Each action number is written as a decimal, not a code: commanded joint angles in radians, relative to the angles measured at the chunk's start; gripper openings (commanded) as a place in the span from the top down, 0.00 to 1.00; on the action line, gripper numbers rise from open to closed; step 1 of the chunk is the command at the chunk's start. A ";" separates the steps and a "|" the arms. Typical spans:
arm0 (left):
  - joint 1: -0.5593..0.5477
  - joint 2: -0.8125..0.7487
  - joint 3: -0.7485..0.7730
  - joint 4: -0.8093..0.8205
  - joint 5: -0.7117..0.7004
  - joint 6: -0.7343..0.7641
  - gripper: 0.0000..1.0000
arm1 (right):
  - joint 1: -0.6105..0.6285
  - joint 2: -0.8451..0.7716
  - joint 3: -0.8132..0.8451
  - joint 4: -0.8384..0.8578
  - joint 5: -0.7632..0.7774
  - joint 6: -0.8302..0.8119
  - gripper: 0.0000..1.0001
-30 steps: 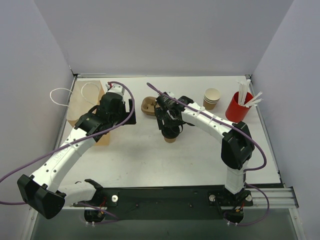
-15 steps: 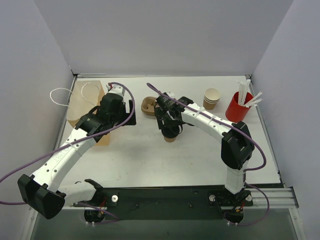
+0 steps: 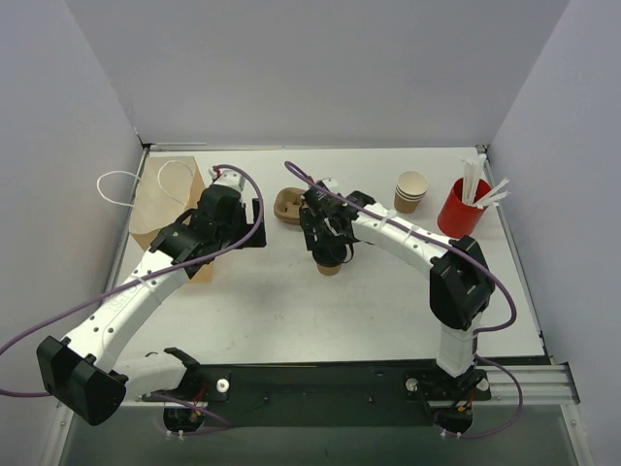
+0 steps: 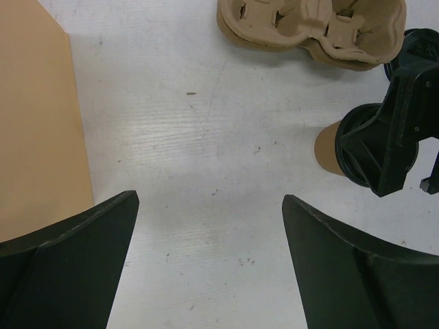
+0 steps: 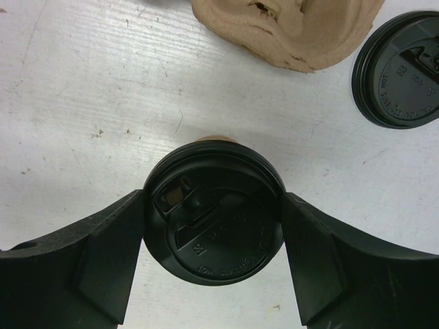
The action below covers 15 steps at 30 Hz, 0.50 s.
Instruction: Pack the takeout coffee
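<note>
**Right claw point(image 5: 212, 236) clamped on the takeout coffee point(image 5: 214, 199), outside the carrier**

Right claw fingers point(image 5: 103, 253) press on both sides of the takeout coffee's black lid, at a middling spread set by the width of the cup. From the wrist camera the lid fills the gap between the fingers, and a sliver of tan kraft wall shows past its far edge. The lid hides whatever is in the cup. From above, the tan base pokes out below the claw over the white table point(image 3: 291, 311). The pictures do not settle whether it rests there or hangs just above.

Ahead of the right claw's fingertips, near but apart from the cup, lies the brown moulded-pulp carrier point(image 5: 288, 27). The coffee is not in any of its slots, and the round wells seen from the other wrist camera show only their own pulp walls. Ahead and to the right of the fingers, just beside the carrier, a second black lid point(image 5: 401, 68) lies flat on the table.

Further off to the right claw's right, by the back edge, is a short stack of nested kraft cups point(image 3: 411, 190). Beyond them stands a red cup point(image 3: 463, 212) with white straws point(image 3: 480, 180) upright in it.

The left claw point(image 4: 209, 199) stands wide open with nothing between its fingers. A tan paper bag point(image 4: 34, 116) lies at its left, and the gripped coffee is ahead to its right.
</note>
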 commanded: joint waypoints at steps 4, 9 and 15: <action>0.006 -0.009 -0.036 0.062 0.042 -0.023 0.03 | 0.004 0.008 -0.125 0.041 0.051 0.032 0.32; 0.006 -0.007 -0.044 0.069 0.045 -0.027 0.03 | 0.010 -0.021 -0.191 0.078 0.102 0.040 0.32; 0.006 0.005 -0.059 0.091 0.080 -0.029 0.03 | 0.012 -0.049 -0.202 0.094 0.096 0.040 0.28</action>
